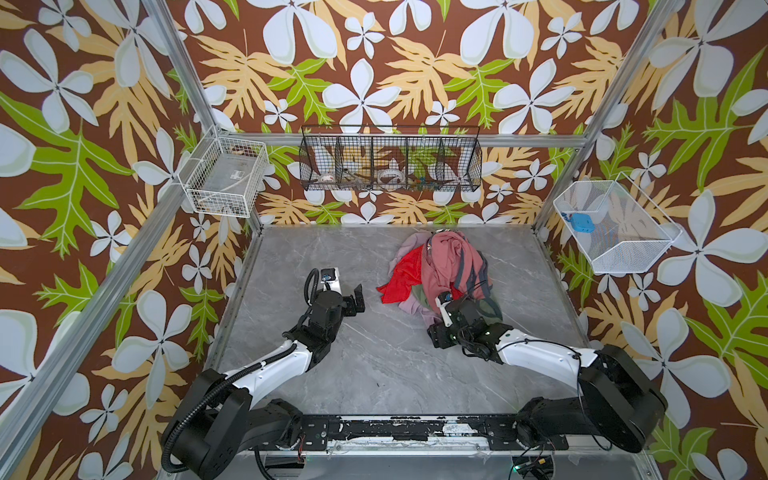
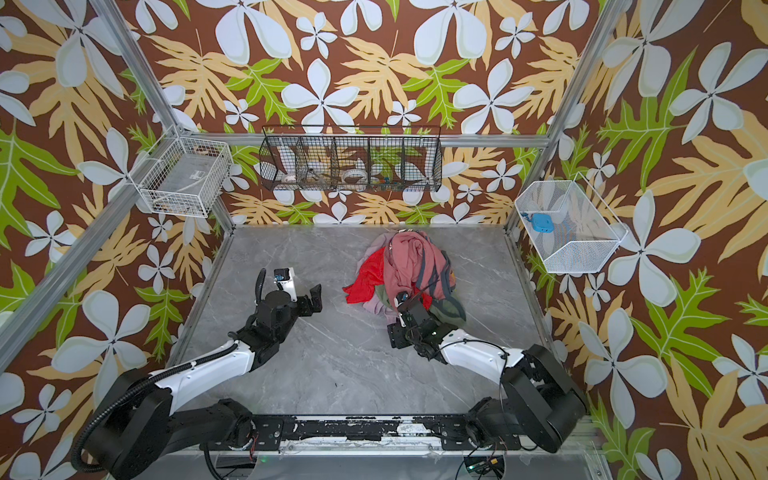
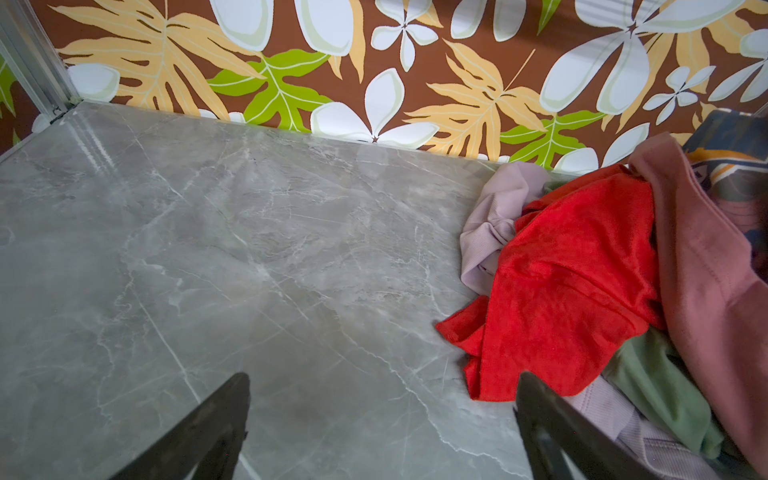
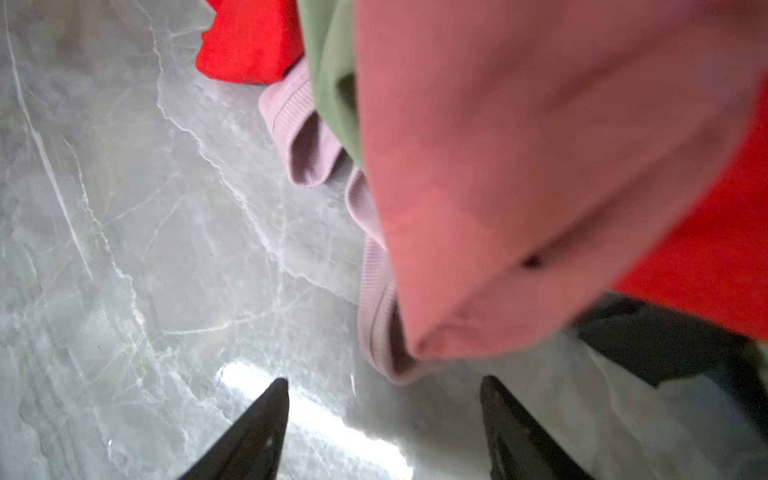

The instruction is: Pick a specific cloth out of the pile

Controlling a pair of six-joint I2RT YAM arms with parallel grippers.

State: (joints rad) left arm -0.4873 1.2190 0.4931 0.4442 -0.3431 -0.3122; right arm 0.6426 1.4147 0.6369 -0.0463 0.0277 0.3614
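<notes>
The right hand (image 4: 382,384), spread and empty, sits at the lower edge of the pile (image 1: 446,262); the lilac cloth (image 1: 410,306) peeks out lower left. Pinch its ribbed hem only, below the rose garment (image 4: 519,166), and pull low across the desk (image 1: 374,365); the left hand (image 1: 357,297) hangs spread, empty

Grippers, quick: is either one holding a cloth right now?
Left gripper: open, holding nothing.
Right gripper: open, empty, just short of the pale lilac cloth.
</notes>
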